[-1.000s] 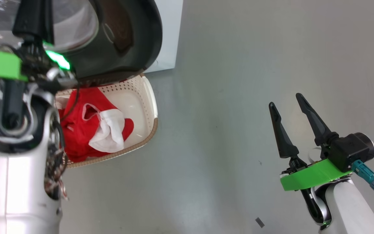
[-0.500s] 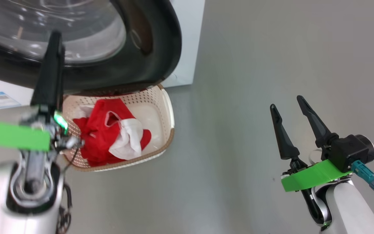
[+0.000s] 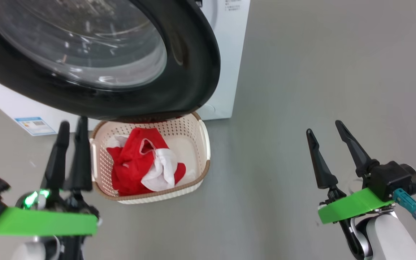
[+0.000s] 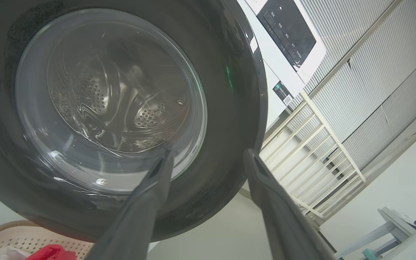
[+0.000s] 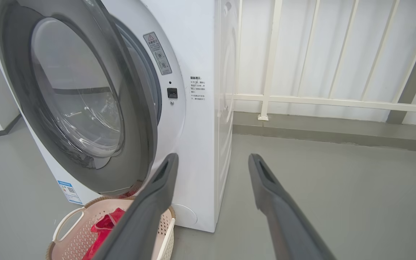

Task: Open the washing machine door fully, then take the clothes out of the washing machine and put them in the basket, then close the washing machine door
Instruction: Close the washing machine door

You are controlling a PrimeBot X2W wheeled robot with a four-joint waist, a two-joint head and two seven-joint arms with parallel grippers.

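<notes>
Starting with the clothes, we find them heaped red and white inside the basket, which stands on the grey floor just in front of the washing machine, close to its lower front corner. The washing machine door stands swung out from the washing machine's front, with a gap between the two plain in our right wrist view. Its glossy black rim hangs over the basket end nearest the washing machine. Through its glass, in our left wrist view, we see perforated steel. A blue label sticker sits low on the washing machine's front, beyond the door's lower edge.

Our left claw hangs in front of the washing machine, just beside the basket, its two dark fingers pointing up towards the door. Those fingers stand apart with nothing between them, so the claw is released and empty. Our right claw is well apart from the washing machine, out past its side corner over the floor, fingers likewise spread and holding nothing. Beyond the washing machine's side panel, our right wrist view shows a white railing.
</notes>
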